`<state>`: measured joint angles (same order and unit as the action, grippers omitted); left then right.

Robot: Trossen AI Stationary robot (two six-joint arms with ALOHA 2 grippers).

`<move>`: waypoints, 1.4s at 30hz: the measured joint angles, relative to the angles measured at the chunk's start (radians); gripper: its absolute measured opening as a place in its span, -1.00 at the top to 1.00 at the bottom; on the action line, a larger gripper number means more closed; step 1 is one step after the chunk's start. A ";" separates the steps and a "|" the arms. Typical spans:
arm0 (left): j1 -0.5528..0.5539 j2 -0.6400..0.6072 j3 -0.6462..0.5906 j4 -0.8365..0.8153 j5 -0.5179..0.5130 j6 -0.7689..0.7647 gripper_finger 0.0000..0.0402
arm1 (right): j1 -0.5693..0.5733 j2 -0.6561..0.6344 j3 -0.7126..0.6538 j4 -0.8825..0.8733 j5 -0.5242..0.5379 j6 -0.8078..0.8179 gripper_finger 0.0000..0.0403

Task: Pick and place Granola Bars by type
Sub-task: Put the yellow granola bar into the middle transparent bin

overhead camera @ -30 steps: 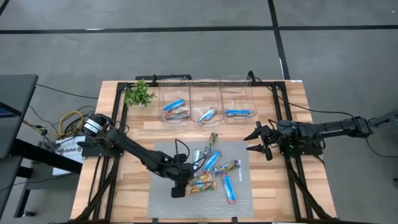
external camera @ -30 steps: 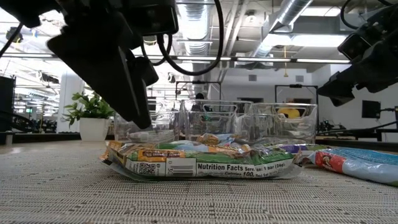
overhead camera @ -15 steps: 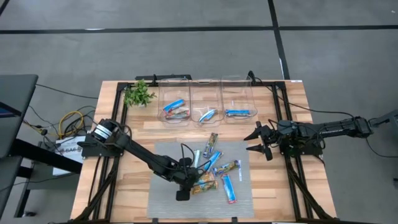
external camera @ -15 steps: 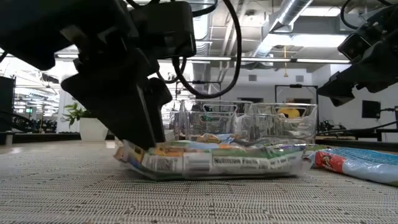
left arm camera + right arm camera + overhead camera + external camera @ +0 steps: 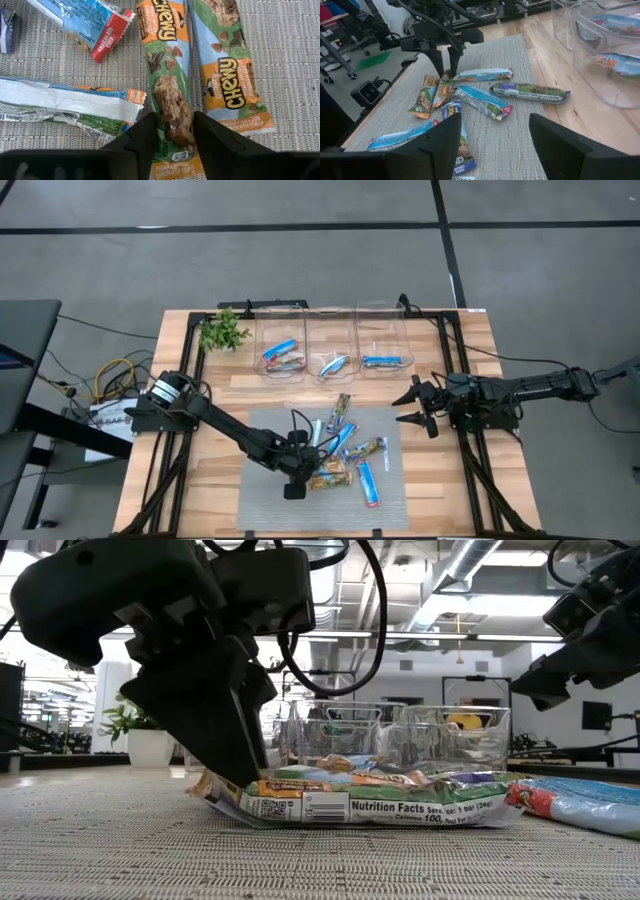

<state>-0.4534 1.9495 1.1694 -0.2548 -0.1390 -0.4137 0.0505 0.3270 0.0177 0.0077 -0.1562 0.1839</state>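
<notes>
L gripper (image 5: 172, 132) angled down onto mat (image 5: 262, 498), fingers closing round end of orange chewy bar (image 5: 167, 85); R gripper (image 5: 415, 406) held spread, parked aside.

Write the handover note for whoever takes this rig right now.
Left pincer: down on the grey mat, fingers straddling an orange Chewy bar; bar not lifted.
Right pincer: open, waiting above the table's right side, holding nothing.
Done: a few bars lie in the three clear bins.
Left: about seven bars on the mat, including a second Chewy bar beside the first, and blue-wrapped ones.
</notes>
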 joint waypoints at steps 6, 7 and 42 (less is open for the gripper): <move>0.000 -0.001 0.001 -0.002 0.000 0.000 0.57 | 0.000 0.000 0.000 0.000 0.000 0.000 -0.12; 0.000 -0.001 0.001 -0.002 0.000 0.000 0.58 | 0.000 0.000 0.000 0.000 0.000 0.000 -0.12; 0.051 -0.034 0.108 0.546 -0.023 0.008 0.68 | 0.000 0.000 0.000 0.000 0.000 0.000 -0.12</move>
<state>-0.4022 1.9156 1.2773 0.2914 -0.1620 -0.4053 0.0504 0.3271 0.0177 0.0078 -0.1562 0.1841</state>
